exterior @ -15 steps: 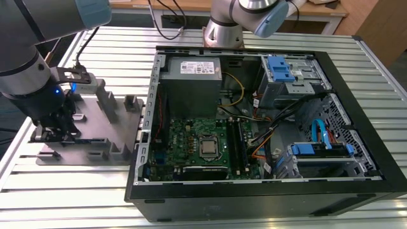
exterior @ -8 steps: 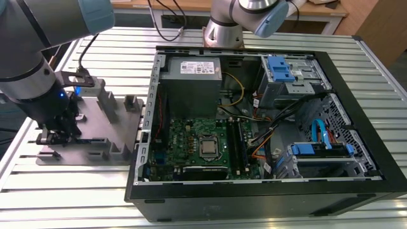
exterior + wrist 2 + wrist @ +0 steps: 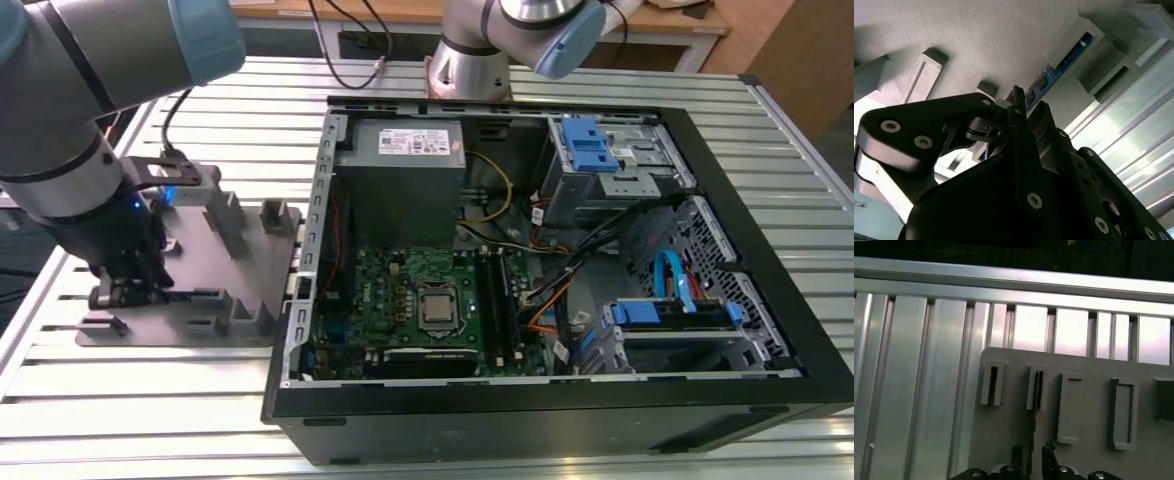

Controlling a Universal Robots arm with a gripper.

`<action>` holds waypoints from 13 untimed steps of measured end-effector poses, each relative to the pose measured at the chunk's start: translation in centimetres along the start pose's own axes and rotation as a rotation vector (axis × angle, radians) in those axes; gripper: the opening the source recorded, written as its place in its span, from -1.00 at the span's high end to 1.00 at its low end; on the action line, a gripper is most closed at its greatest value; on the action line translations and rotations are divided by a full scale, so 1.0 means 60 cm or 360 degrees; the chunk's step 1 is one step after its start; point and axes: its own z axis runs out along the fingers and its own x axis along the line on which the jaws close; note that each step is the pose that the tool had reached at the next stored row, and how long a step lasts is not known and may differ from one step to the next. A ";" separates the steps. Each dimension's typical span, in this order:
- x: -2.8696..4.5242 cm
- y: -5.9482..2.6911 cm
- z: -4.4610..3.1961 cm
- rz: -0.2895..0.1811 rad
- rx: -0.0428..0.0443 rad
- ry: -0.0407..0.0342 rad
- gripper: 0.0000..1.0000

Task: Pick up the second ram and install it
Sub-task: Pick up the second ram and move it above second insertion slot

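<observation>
The second ram point(image 3: 1054, 70) is a thin dark blue board standing on edge in a slot of the grey moulded tray point(image 3: 979, 40). In the first wrist view the ram point(image 3: 1037, 387) shows edge-on as a dark line running from its slot down between my fingers. My gripper point(image 3: 1031, 455) is open, with one finger on each side of the ram and a gap to it on both sides. In the exterior view my gripper point(image 3: 127, 290) is low over the tray point(image 3: 200, 250), at the exterior view's left, beside the computer case.
The open computer case point(image 3: 694, 400) lies at the exterior view's right, with the motherboard point(image 3: 400, 290), long black memory sockets point(image 3: 501, 290), power supply point(image 3: 400, 145) and drive cages. Upright posts point(image 3: 227, 215) stand on the tray. Everything rests on a slatted aluminium table point(image 3: 134, 400).
</observation>
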 end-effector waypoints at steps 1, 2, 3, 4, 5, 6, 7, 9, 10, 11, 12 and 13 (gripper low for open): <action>0.000 0.000 0.003 0.0004 0.0000 -0.0001 0.46; 0.000 0.000 0.005 0.0012 0.0000 -0.0001 0.46; 0.000 0.000 0.007 0.0020 0.0000 -0.0002 0.46; 0.000 0.000 0.008 0.0033 0.0000 -0.0002 0.46; 0.000 0.000 0.009 0.0050 0.0001 -0.0003 0.46; 0.000 0.000 0.009 0.0065 0.0001 -0.0003 0.46; 0.000 0.000 0.009 0.0073 0.0001 -0.0004 0.46; 0.000 0.000 0.009 0.0081 0.0001 -0.0004 0.46; 0.000 0.000 0.010 0.0081 0.0002 -0.0004 0.46; 0.000 0.000 0.010 0.0082 0.0002 -0.0004 0.46; 0.000 0.000 0.010 0.0082 0.0002 -0.0004 0.46; 0.000 0.000 0.010 0.0083 0.0002 -0.0004 0.46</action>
